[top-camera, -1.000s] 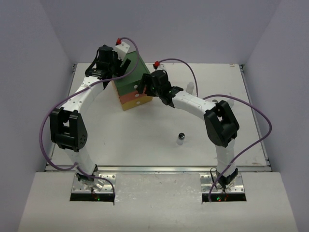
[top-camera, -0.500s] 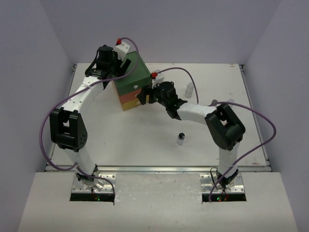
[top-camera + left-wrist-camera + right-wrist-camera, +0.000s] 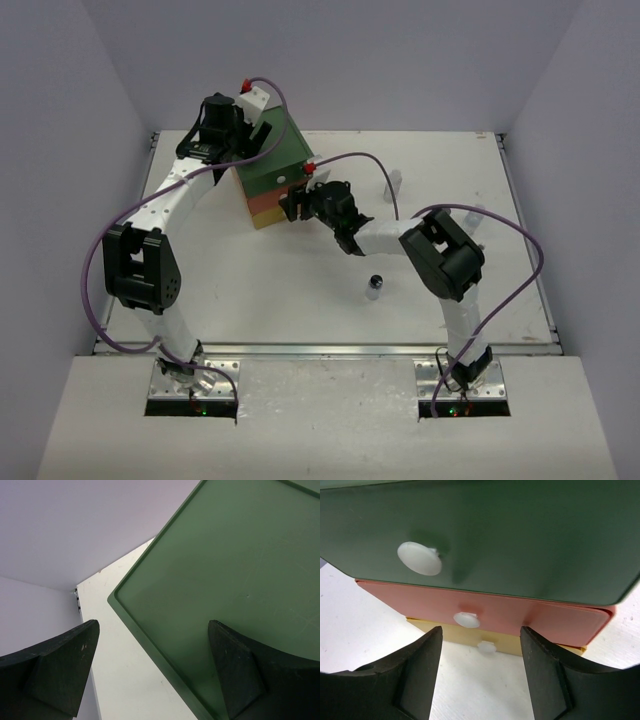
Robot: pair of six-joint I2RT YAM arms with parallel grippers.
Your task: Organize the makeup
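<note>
Right gripper (image 3: 481,647) spread at drawer box (image 3: 520,530) front | left gripper (image 3: 153,630) spread over its far corner (I see one finger off-edge) | black-capped jar (image 3: 375,286) nearer, right.

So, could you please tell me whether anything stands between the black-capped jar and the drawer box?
No object lies on the table between the black-capped jar and the drawer box. The right gripper is at the box's front, though, and all three drawers look shut.

Drawer box (image 3: 520,540) smooth semi-gloss plastic; knob (image 3: 419,558) matt plastic; right end effector (image 3: 480,680) matt.
</note>
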